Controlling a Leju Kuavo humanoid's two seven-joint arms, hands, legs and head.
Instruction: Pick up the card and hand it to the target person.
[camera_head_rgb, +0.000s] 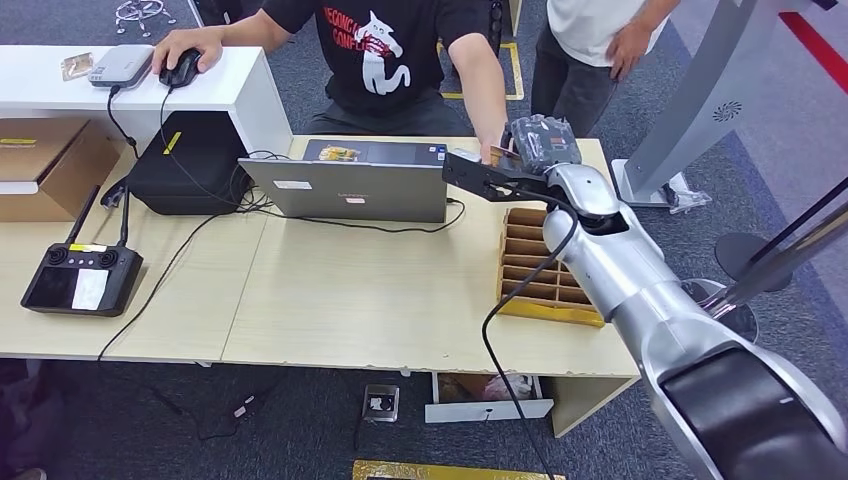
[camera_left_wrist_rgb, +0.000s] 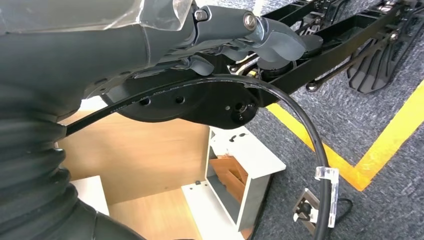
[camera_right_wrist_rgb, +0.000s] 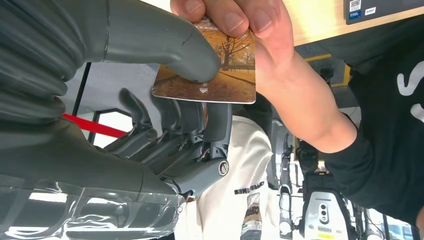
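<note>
The right hand's thumb (camera_right_wrist_rgb: 165, 47) and the person's fingers (camera_right_wrist_rgb: 235, 15) are covering parts of the card (camera_right_wrist_rgb: 220, 75). In the head view, the right hand (camera_head_rgb: 540, 140) is hiding the card almost entirely.

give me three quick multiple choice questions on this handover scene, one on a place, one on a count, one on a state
1. Where is the wooden divider tray?
A. on the desk under the right arm
B. on the floor
C. on the white counter

2. How many laptops are on the desk?
A. none
B. one
C. three

3. What holds the card?
A. nothing, it lies flat
B. the right hand alone
C. the right hand and a person's hand together

Answers: 1 A, the head view shows it below the arm. 2 B, one laptop. 3 C, the thumb presses the card while the person's fingers pinch its edge.
</note>
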